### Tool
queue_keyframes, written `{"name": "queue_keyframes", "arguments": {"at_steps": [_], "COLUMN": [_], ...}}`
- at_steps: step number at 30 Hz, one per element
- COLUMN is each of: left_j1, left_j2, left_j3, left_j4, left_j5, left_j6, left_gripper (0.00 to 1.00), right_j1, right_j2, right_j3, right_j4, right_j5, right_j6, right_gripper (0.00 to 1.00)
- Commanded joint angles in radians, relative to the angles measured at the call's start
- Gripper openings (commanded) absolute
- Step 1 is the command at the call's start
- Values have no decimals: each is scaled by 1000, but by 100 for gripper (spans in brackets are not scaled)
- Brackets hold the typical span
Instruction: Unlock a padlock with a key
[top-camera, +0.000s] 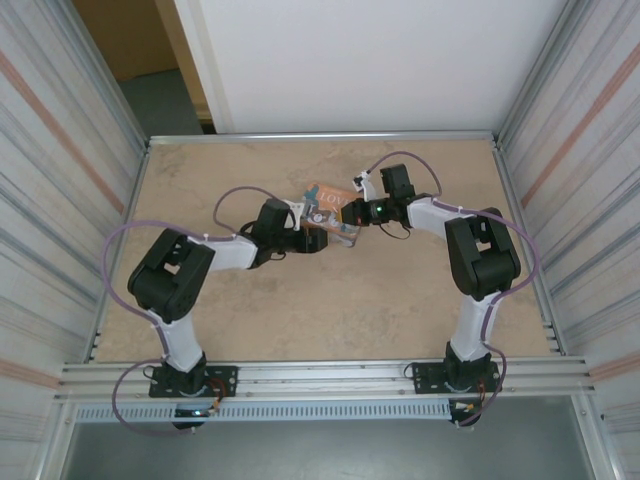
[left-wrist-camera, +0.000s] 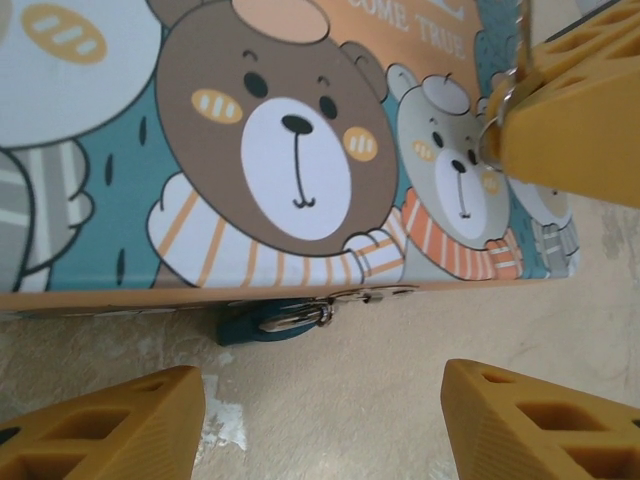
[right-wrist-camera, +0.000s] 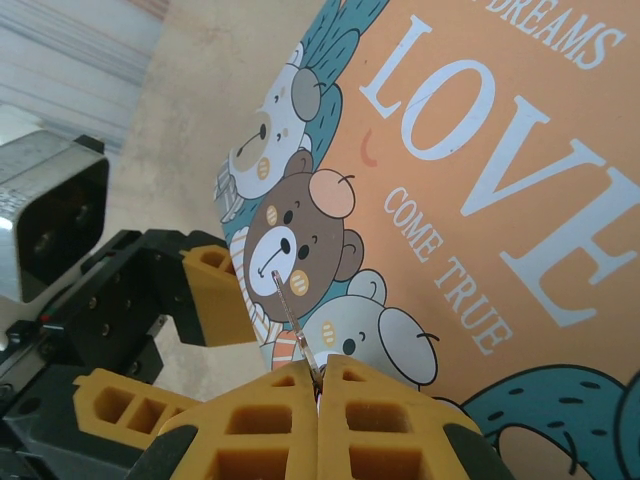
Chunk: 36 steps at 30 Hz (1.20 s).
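Note:
The tiny dark teal padlock (left-wrist-camera: 262, 323) hangs against the near side of the orange "LOVE" box (left-wrist-camera: 300, 150), its silvery shackle through the box's clasp. My left gripper (left-wrist-camera: 320, 425) is open, with its fingers either side of the empty space just short of the padlock. My right gripper (right-wrist-camera: 318, 385) is shut on a thin silvery key (right-wrist-camera: 288, 308), whose blade points out over the box lid (right-wrist-camera: 480, 200) toward the left gripper's fingers (right-wrist-camera: 215, 295). In the top view both grippers, left (top-camera: 330, 232) and right (top-camera: 352, 212), meet at the box (top-camera: 328, 198).
The box sits mid-table toward the back. Corrugated metal walls (top-camera: 60, 200) close in both sides and a white panel (top-camera: 350, 60) stands at the back. A metal rail (top-camera: 320, 375) runs along the near edge by the arm bases.

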<state>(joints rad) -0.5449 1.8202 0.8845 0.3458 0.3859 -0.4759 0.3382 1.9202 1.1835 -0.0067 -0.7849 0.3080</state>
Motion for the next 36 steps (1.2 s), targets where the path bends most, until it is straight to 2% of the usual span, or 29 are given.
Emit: {"name": "queue_keyframes", "arguments": {"at_steps": [1, 18, 28, 36], "left_j1": [-1, -13, -19, -45], "left_j2": [17, 106, 143, 148], "left_j3": [32, 88, 88, 72], "left_j4": [9, 60, 134, 166], "left_j5": [8, 12, 23, -25], "left_j6": [-1, 22, -62, -131], "left_gripper": [63, 57, 52, 48], "right_j1": [12, 11, 10, 10], "right_j2": [28, 22, 24, 24], "right_j3": [-30, -32, -36, -41], "right_j4": [-47, -42, -35, -25], "right_j5": [17, 19, 16, 15], "right_j6": [23, 25, 29, 34], "right_gripper": [0, 0, 0, 0]}}
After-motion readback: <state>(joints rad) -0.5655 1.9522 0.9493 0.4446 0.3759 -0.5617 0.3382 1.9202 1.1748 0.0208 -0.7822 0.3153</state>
